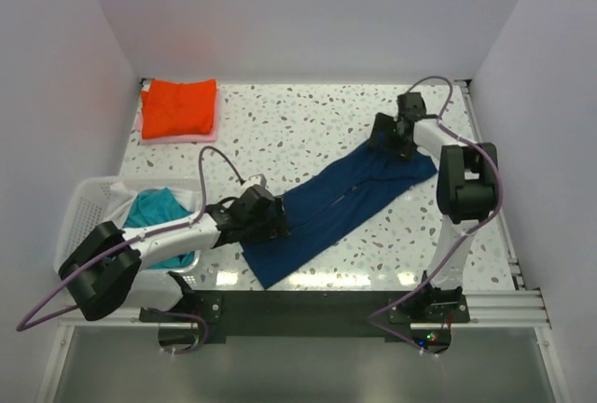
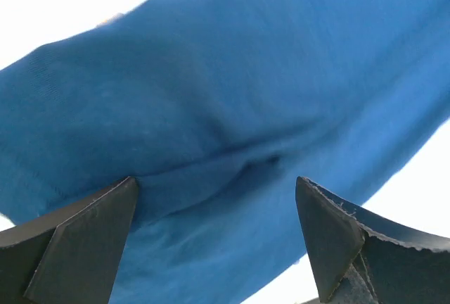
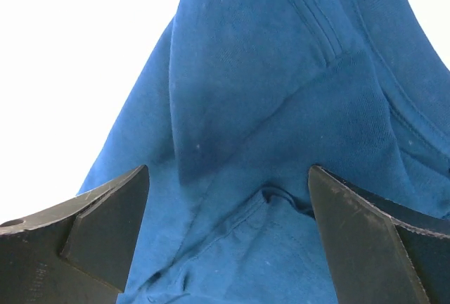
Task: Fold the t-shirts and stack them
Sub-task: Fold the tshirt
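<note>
A navy t-shirt (image 1: 340,202) lies folded lengthwise in a long diagonal strip on the table, print hidden. My left gripper (image 1: 270,219) is open over its lower left end; in the left wrist view the blue cloth (image 2: 232,107) fills the space between the spread fingers (image 2: 77,237). My right gripper (image 1: 387,135) is open over the upper right end; the right wrist view shows the cloth (image 3: 267,107) with seams and folds between the fingers (image 3: 365,233). A folded orange-red t-shirt (image 1: 179,107) lies on a pink one (image 1: 177,136) at the back left. A teal t-shirt (image 1: 159,212) sits in the basket.
The white slatted basket (image 1: 89,202) stands at the left edge beside the left arm. The speckled table (image 1: 298,128) is walled by white panels on three sides. A black rail (image 1: 308,310) runs along the near edge.
</note>
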You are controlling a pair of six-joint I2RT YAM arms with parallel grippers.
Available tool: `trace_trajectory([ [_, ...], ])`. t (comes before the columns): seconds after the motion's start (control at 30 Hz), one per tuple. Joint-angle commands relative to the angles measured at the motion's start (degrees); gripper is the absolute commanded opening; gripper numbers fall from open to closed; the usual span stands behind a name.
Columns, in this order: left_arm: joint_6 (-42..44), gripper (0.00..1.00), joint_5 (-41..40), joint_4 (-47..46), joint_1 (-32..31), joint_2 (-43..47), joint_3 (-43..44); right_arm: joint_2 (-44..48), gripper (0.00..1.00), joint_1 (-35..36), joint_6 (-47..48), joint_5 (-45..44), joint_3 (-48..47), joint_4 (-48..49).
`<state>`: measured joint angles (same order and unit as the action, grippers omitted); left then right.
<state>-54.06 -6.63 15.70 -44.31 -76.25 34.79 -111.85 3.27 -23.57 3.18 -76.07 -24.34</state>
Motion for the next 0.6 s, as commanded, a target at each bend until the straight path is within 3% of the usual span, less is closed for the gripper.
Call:
trace_trajectory([
  [0.0,-8.68,1.0,6.28,6.72,-4.98,-1.27,-4.64,-9.77,0.99,5.6,6.78,6.93,-7.92,0.44],
  [0.17,-12.11,1.0,5.67,4.86,-10.61,-1.36,-3.41,-21.53,0.99,11.31,9.25,6.31,-25.83,-4.65],
  [0.3,-13.17,1.0,5.84,2.23,-12.63,-3.2,-2.53,-28.32,0.99,13.52,8.37,8.42,-34.74,-3.88],
  [0.57,-12.38,1.0,5.41,1.96,-18.96,-12.68,8.09,-40.19,0.99,18.17,7.67,10.09,-57.59,-5.19],
])
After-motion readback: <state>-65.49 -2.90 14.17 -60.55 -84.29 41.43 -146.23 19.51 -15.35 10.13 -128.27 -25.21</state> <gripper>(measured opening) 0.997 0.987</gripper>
